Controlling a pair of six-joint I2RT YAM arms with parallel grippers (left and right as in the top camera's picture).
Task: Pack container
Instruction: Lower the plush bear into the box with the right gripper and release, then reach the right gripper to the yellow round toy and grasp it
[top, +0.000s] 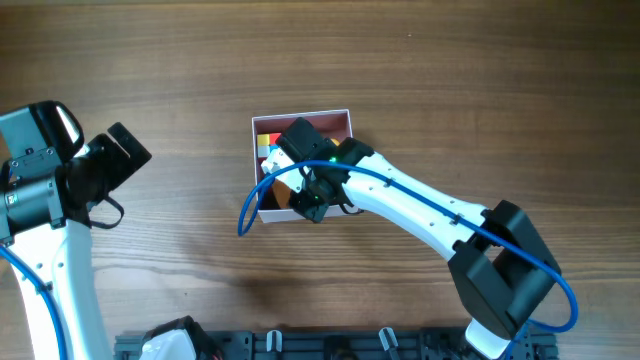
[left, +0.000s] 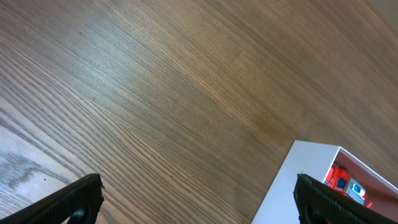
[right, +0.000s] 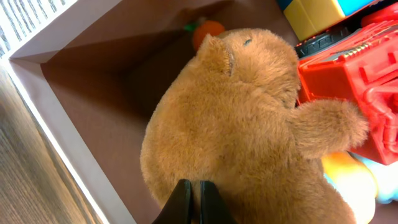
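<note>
The container (top: 340, 116) is a square white-walled box with a dull pink inside, at the table's middle; its wall shows in the right wrist view (right: 56, 31) and its corner in the left wrist view (left: 292, 180). My right gripper (right: 194, 198) is inside it, shut on the fur of a brown plush bear (right: 242, 118), which lies in the box. A red toy (right: 354, 74), a yellow and blue block (right: 317, 15), and a small orange piece (right: 208, 28) lie beside the bear. My left gripper (left: 199, 199) is open and empty, left of the container above bare wood.
The right arm (top: 430, 210) with its blue cable (top: 250, 205) reaches across from the lower right. The left arm (top: 50, 180) stands at the left edge. A dark rack (top: 330, 345) runs along the front edge.
</note>
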